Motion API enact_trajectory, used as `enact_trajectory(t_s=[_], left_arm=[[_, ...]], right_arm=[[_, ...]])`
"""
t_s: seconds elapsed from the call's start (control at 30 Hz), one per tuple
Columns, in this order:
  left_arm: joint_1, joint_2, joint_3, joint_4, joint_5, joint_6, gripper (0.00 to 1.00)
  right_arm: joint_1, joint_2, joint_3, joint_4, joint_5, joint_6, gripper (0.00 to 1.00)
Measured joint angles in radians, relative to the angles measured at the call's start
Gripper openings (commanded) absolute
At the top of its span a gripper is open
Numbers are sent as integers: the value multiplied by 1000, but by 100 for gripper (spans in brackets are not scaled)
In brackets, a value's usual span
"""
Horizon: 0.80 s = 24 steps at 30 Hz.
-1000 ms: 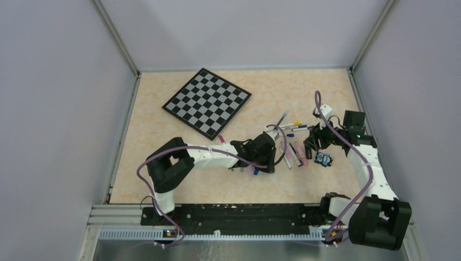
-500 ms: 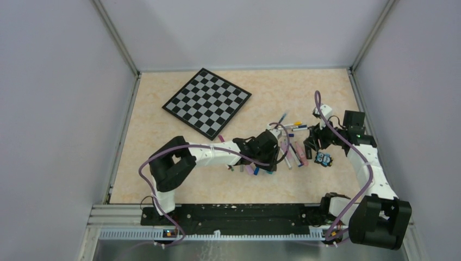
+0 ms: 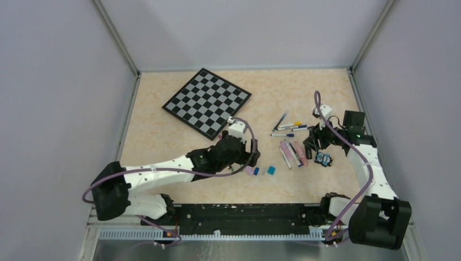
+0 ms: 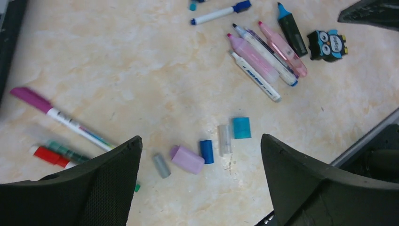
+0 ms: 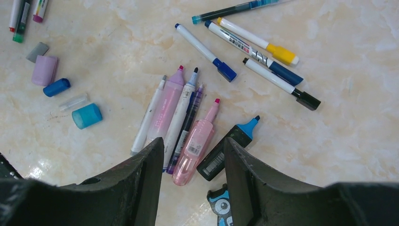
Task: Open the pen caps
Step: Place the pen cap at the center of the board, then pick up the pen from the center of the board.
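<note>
Several loose pen caps lie in a short row under my left gripper (image 4: 200, 138): a grey cap (image 4: 161, 165), a lilac cap (image 4: 187, 159), a blue cap (image 4: 206, 151), a clear cap (image 4: 224, 140) and a teal cap (image 4: 242, 127). The left jaws stand wide open and empty above them. Uncapped highlighters and pens (image 5: 181, 117) lie side by side below my right gripper (image 5: 193, 141), which is open and holds nothing. Further back are pens that still wear their caps: blue (image 5: 226, 71), yellow (image 5: 282, 54) and black (image 5: 308, 100).
A checkered board (image 3: 206, 102) lies at the back left. A small black-and-blue owl figure (image 3: 324, 158) sits just right of the uncapped pens, next to my right gripper (image 3: 314, 142). More capped pens, purple (image 4: 30, 99) and red (image 4: 47, 155), lie left of the loose caps.
My left gripper has opened wide and pulled back to the left, away from the pens. A teal cap now lies on the table by the other loose caps. The right arm has not moved.
</note>
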State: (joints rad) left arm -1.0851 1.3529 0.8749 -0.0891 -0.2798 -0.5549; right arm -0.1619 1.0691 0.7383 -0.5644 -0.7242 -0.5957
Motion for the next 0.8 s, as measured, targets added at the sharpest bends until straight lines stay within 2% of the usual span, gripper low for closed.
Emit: enact_trajectory(t_s=[0.17,0.4,0.5,0.67,0.8], left_arm=[[27,-144,-191,90,-119,-43,99],[192,-163,-249,72,-75,-174,97],[195,-109,-180,-35,-113,-251,88],[194,134,118,-357,-227,-439,82],[195,283,261,-503,-271,-495,69]], right_arm=[[0,0,0,0,-9,-6,48],[0,0,0,0,-15,-7,48],[0,0,0,0,-16,-7,48],[0,0,-1,0,-21,-7,48],[0,1,-6,0,-23,-7,48]])
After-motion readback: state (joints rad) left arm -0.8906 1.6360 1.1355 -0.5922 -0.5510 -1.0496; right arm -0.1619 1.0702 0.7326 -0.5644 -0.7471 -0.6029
